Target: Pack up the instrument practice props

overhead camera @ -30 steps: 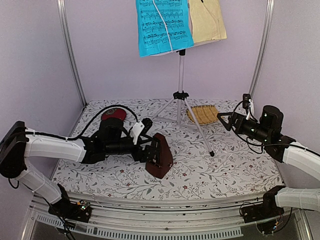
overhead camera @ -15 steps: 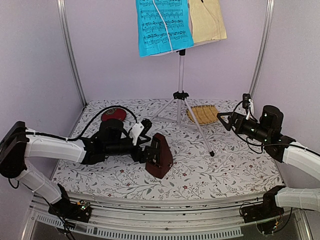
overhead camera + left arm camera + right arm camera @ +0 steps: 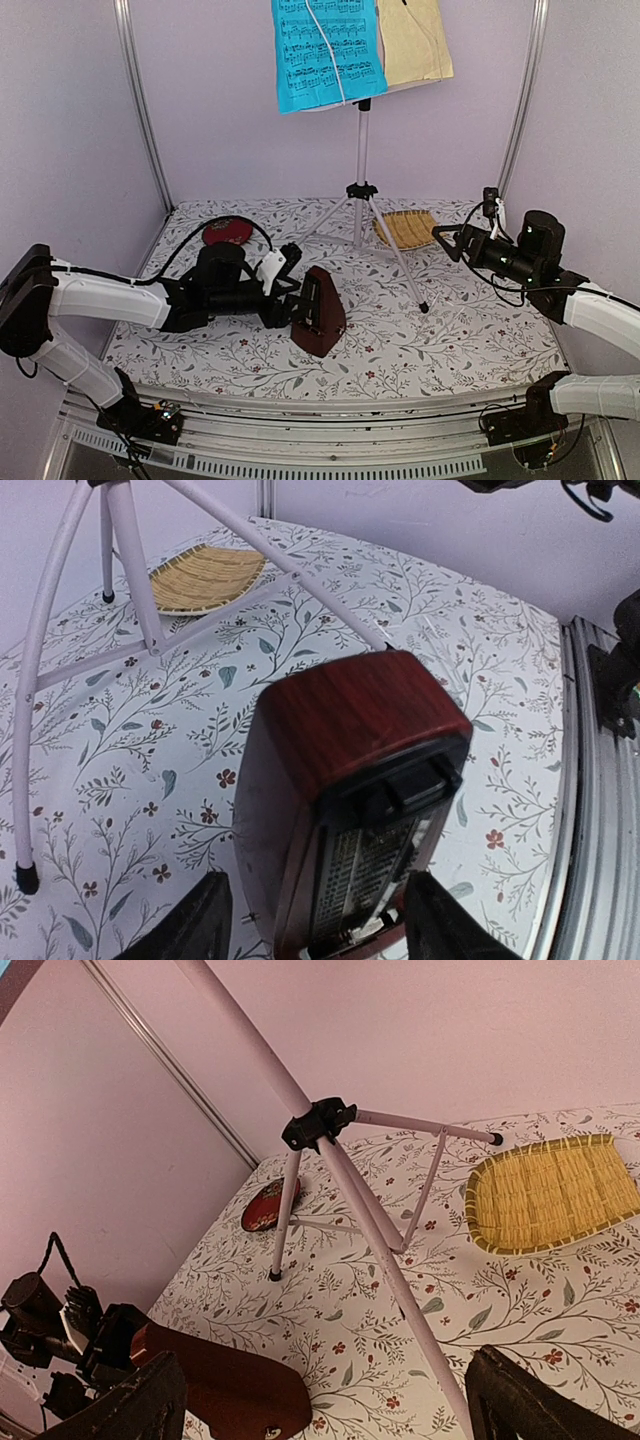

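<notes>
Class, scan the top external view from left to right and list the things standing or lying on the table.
red dish → metronome → music stand pole → woven tray

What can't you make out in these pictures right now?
Left wrist view: whether the left tool grips the metronome; the bottom edge cuts off the base of its fingers.
Top view: the desk of the music stand, covered by the blue sheet and pale-yellow sheet, cut by the top edge.
Top view: the red dish, partly behind the left arm.
</notes>
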Robot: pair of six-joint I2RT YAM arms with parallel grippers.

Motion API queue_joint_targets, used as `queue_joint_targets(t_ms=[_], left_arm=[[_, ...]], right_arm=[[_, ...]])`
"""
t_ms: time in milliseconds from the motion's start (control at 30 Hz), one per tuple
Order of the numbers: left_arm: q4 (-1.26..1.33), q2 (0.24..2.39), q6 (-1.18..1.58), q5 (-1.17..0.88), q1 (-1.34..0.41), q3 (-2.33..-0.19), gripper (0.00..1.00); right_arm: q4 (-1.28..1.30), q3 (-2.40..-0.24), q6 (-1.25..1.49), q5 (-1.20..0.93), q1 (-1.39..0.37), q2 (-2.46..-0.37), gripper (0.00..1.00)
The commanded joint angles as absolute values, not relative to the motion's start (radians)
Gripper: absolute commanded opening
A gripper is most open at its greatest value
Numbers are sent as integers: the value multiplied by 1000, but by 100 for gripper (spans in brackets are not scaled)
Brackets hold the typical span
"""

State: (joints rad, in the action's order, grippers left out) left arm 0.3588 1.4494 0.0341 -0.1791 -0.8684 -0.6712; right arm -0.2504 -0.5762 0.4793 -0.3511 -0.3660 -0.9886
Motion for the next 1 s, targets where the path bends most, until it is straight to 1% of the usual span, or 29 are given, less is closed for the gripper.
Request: queue_joint_targets(t_ms=[0,233,633,867,933,967], left_arm=[[397,1429,38,-202,-862,-658,59],[405,1435,37,-219,-859,-661,50],[408,1434,44,-227,-855,-657,42],[410,1433,46,-231,-853,-657,40],[410,1432,48,-233,-853,-657,40],[411,1431,50,-233,-854,-655,42]], right_arm=[[-279,-573,487,-364,-364,-999,99],[-279,-572,488,-367,-364,-1000,99],[-279,-571,486,-365,-365,-1003,99],[-278,-569,486,-365,-364,-1002,99],[-279,-567,485,-365,-364,-1003,99],[-279,-568,485,-365,-364,-1000,99]])
